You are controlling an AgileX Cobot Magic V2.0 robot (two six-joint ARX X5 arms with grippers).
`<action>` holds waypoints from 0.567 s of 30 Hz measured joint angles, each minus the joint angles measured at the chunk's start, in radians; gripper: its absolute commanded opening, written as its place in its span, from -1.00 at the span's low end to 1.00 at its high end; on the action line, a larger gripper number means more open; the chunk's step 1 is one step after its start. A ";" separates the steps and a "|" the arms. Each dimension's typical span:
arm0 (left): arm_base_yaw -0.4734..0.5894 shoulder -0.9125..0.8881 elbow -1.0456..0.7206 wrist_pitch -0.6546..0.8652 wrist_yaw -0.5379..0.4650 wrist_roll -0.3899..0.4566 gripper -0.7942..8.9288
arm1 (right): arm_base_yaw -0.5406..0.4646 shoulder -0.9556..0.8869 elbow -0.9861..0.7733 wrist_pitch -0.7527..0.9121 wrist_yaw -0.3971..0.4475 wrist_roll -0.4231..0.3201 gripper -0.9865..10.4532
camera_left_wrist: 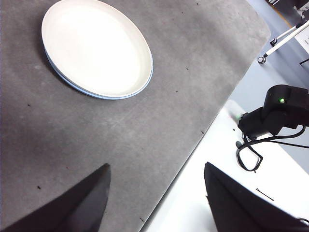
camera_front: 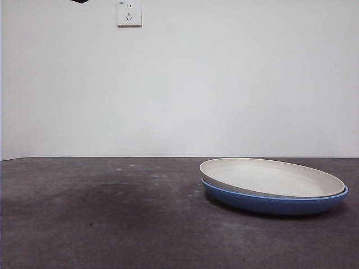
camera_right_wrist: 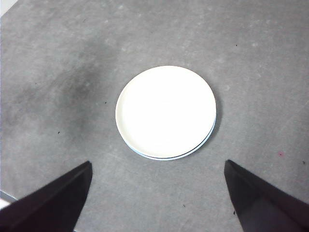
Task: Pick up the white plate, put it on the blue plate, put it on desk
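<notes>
White plate [camera_front: 273, 176] nested in blue plate [camera_front: 275, 203] on desk [camera_front: 101, 218], far out past right gripper [camera_right_wrist: 157, 203] and left gripper [camera_left_wrist: 154, 198], both spread wide, holding nothing, stacking likely done.

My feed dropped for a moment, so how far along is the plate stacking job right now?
Stacking looks done: the shallow cream-white plate sits nested on the glossy blue plate, slightly tilted, on the dark grey-brown desk. Nothing is in hand: the left gripper and right gripper are open, clear above the desk. Possibly left: setting a plate on the desk.
</notes>
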 measured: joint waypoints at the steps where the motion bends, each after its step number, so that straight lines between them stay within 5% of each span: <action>1: 0.000 0.000 0.000 0.000 0.000 0.002 -0.20 | 0.000 0.000 0.000 0.000 0.000 0.002 -0.06; 11: 0.000 0.000 0.000 0.000 0.000 0.011 -0.20 | 0.000 0.042 -0.034 0.004 0.028 0.080 -0.06; 17: 0.000 0.000 0.000 -0.002 0.000 0.014 -0.20 | 0.000 0.130 -0.196 0.154 0.042 0.122 -0.06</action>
